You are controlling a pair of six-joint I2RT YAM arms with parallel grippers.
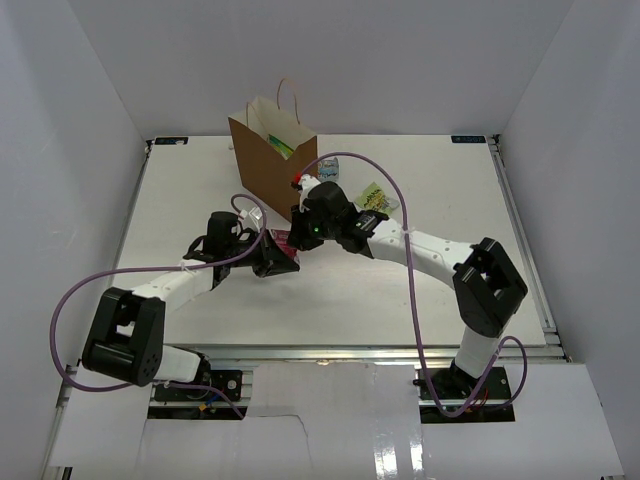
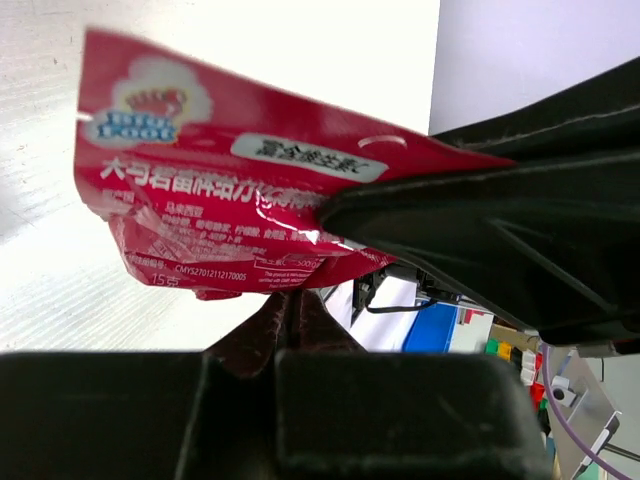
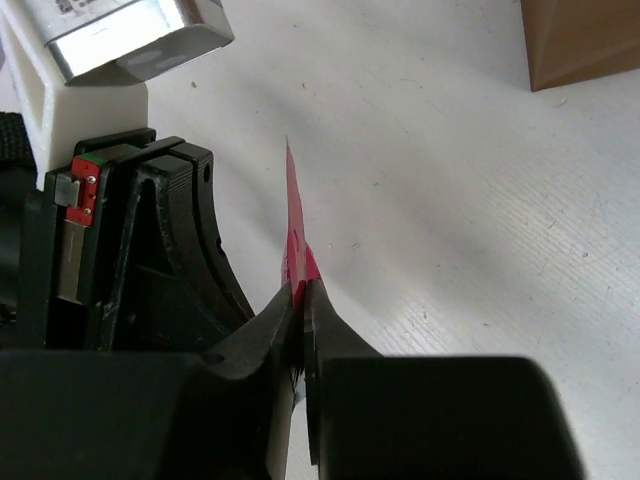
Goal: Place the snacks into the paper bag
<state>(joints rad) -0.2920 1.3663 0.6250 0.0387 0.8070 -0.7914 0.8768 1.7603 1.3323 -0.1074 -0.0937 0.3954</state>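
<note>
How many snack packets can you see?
4: red packet held by left gripper and right gripper; yellow-green packet on the table; bluish packet by the paper bag; green packet inside it. More may hide inside.

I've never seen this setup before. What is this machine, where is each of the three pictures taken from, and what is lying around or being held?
These are two robot arms bolted at the near edge of a white table. The wide picture looks down from above and behind them; the other two come from a camera on each wrist, close up. At the back stands a brown paper bag with a green packet showing in its mouth. Beside it lie a yellow-green packet and a grey-blue packet. In the middle, the left gripper and the right gripper are both pinched shut on one red packet, at different edges.
</note>
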